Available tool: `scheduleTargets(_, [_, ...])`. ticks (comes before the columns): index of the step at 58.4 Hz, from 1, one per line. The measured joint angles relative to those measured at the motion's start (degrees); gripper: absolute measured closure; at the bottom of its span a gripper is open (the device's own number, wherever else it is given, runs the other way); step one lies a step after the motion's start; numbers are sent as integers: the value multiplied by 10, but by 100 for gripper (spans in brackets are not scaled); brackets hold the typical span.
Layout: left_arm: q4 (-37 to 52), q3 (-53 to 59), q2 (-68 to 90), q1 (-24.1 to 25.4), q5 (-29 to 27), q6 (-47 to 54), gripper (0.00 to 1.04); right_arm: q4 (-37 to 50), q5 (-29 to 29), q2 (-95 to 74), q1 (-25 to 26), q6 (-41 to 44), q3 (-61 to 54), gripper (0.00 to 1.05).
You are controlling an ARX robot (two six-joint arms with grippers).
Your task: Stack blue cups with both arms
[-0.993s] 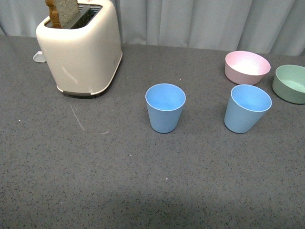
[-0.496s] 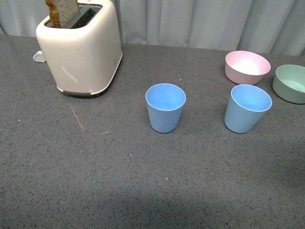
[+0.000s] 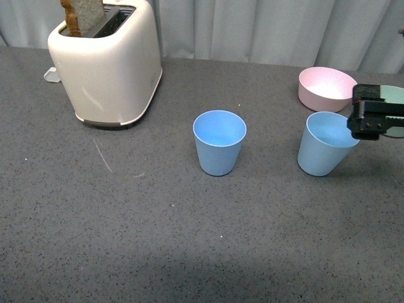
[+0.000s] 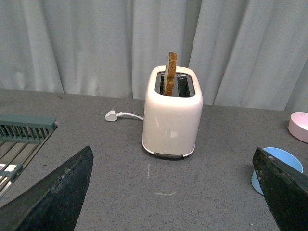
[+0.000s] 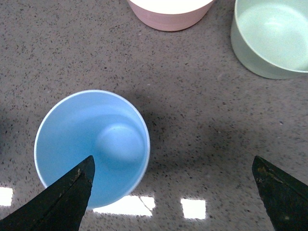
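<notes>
Two light blue cups stand upright on the grey table: one in the middle [image 3: 219,142] and one to the right [image 3: 322,148]. My right gripper [image 3: 365,124] enters the front view from the right edge, just above the right cup's far rim. In the right wrist view the gripper [image 5: 173,157] is open, looking down, with this cup [image 5: 91,147] by one fingertip [image 5: 72,192], off to one side of the gap. My left gripper [image 4: 172,148] is open and empty, with a blue cup [image 4: 284,161] partly hidden behind one fingertip [image 4: 284,192].
A cream toaster [image 3: 107,63] with a slice of toast stands at the back left, also in the left wrist view [image 4: 172,118] with its plug [image 4: 111,115]. A pink bowl [image 3: 325,88] and a green bowl [image 3: 396,95] sit behind the right cup. A grey rack [image 4: 19,139] lies far left.
My right gripper has come into the front view from the right and now hangs over the right cup's rim. The cups and bowls have not moved.
</notes>
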State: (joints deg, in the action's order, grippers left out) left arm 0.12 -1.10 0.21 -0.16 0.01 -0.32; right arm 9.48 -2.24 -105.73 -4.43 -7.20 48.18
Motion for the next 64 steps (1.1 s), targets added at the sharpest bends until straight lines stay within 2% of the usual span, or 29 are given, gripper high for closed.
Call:
scheduleTargets(15, [0, 0, 0, 0, 0, 0, 7, -57, -7, -79, -12, -51, 85, 10])
scheduleTargets(34, [0, 0, 0, 0, 0, 0, 7, -74, -7, -109, -21, -78, 104, 60])
scheduleTargets(51, [0, 0, 0, 0, 0, 0, 7, -82, -8, -108, -23, -94, 106, 100])
scheduleTargets(54, [0, 0, 0, 0, 0, 0, 7, -83, -5, -103, -23, -97, 105, 104])
scheduleTargets(64, [0, 0, 0, 0, 0, 0, 7, -94, 33, -66, -26, -118, 97, 104])
